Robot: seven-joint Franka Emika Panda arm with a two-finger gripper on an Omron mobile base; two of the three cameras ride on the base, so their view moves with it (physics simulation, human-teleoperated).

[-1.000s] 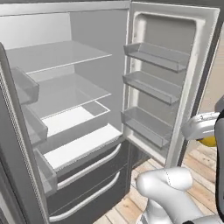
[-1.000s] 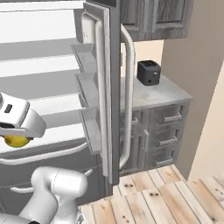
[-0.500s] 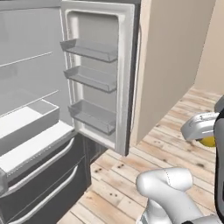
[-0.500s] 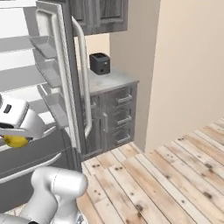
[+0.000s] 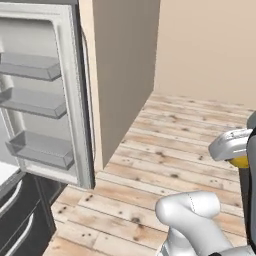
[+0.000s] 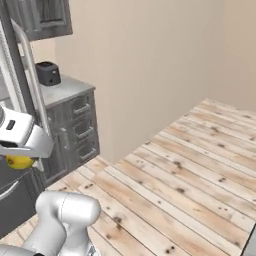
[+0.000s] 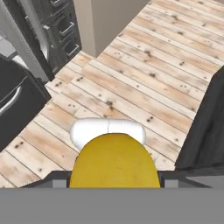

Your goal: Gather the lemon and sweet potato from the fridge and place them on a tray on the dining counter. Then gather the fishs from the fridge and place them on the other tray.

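A: Where is the lemon [image 7: 113,161] at this moment?

B: In the robot's jaws [image 6: 19,159], clenched on it. In the hand view the yellow fruit sits right at the bottom between the fingers, above the wooden floor [image 7: 148,65]. In the right base view it peeks out yellow under the white hand at the left edge; in the left base view a bit of yellow [image 5: 240,161] shows under the hand at the right edge.

A: And the fridge [image 5: 47,107]?

B: Its door stands open at the left of the left base view, white inside, with 3 door shelves one above the other. Below it are dark drawers [image 5: 17,215] with curved handles. A beige panel [image 5: 120,75] stands just beside the door.

A: Anything else around?

B: In the right base view a grey cabinet with drawers [image 6: 75,132] stands against the beige wall, and a small dark toaster [image 6: 48,73] sits on its table top. A long pale fridge handle [image 6: 31,75] runs upright at the left.
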